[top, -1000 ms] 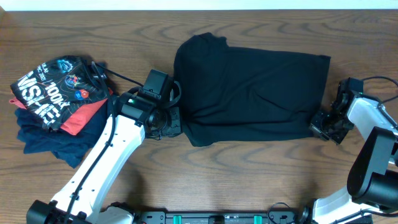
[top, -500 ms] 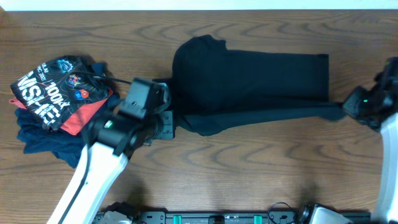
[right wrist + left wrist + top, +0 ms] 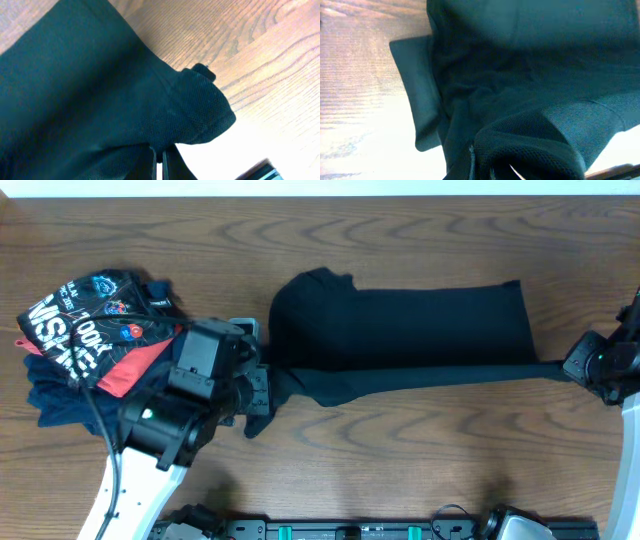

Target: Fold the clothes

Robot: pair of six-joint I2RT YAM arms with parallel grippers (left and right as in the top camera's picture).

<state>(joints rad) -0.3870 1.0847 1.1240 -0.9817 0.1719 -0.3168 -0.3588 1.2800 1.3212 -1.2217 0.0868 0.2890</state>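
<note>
The black polo shirt (image 3: pixel 400 320) lies across the middle of the table, collar end to the left. Its near edge is lifted and pulled into a taut band between both grippers. My left gripper (image 3: pixel 262 383) is shut on the shirt's near-left edge. In the left wrist view the black fabric (image 3: pixel 520 90) covers most of the frame and hides the fingers. My right gripper (image 3: pixel 572 368) is shut on the near-right corner, past the shirt's right end. In the right wrist view its fingers (image 3: pixel 170 162) are pressed together on a fold of the fabric (image 3: pixel 100 90).
A pile of garments sits at the left: a black tee with white lettering (image 3: pixel 75 320) on top, with red (image 3: pixel 140 365) and navy (image 3: pixel 65 405) pieces under it. My left arm (image 3: pixel 150 450) crosses the near-left table. Bare wood (image 3: pixel 420 460) lies in front of the shirt.
Both grippers took the shirt's near edge and lifted it. The right moved out to the right and the left held its end, stretching the edge into a taut band.
</note>
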